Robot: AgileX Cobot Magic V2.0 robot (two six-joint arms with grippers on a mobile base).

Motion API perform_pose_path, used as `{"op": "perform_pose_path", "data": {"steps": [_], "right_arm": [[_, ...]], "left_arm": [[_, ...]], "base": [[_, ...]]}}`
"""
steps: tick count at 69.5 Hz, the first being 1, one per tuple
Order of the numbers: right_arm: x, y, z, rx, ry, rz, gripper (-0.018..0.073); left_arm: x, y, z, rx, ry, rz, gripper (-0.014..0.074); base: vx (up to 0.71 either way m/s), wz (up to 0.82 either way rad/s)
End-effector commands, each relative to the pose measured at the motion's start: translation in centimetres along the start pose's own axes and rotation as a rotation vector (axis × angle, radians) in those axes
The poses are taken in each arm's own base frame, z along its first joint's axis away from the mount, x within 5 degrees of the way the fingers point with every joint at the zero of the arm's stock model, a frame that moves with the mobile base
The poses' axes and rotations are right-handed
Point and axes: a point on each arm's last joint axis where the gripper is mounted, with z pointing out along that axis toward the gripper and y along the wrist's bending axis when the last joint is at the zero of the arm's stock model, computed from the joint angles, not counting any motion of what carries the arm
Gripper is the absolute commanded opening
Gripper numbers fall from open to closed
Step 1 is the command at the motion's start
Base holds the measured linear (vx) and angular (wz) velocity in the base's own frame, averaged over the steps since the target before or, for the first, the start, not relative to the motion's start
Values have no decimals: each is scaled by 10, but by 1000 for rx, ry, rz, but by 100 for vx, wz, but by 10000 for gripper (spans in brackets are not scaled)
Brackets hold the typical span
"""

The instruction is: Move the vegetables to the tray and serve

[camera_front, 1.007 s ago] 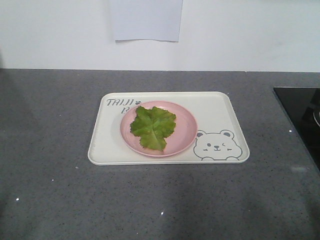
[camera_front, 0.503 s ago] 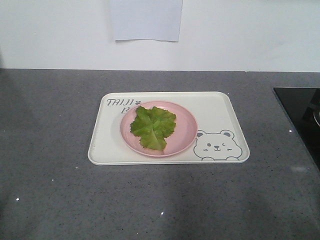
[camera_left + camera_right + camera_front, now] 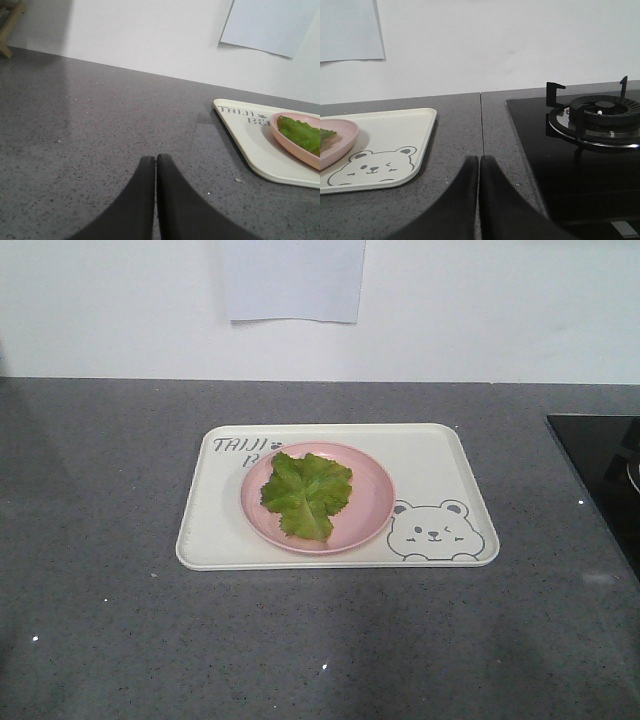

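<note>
Green lettuce [image 3: 306,494] on pink plate [image 3: 368,502] (atop tray [image 3: 440,460]).

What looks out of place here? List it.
Nothing is spilled or damaged. The lettuce lies flat on the pink plate, which sits on the tray, covering part of its lettering. Both grippers are shut, away from it.

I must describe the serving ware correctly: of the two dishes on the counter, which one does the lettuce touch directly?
The round pink plate: the lettuce lies in it. The cream tray with the bear drawing only carries that plate.
</note>
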Motion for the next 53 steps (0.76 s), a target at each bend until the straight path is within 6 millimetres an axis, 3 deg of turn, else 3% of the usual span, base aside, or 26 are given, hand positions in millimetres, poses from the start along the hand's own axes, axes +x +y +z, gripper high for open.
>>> {"op": "perform_pose_path", "data": {"steps": [1, 53], "right_arm": [[-2, 1, 0, -11, -65, -15, -2], [-2, 1, 0, -11, -65, -15, -2]], "left_arm": [[2, 1, 1, 6, -45, -8, -6], [2, 1, 1, 6, -45, -8, -6]], "base": [[0, 0], [0, 0]]}}
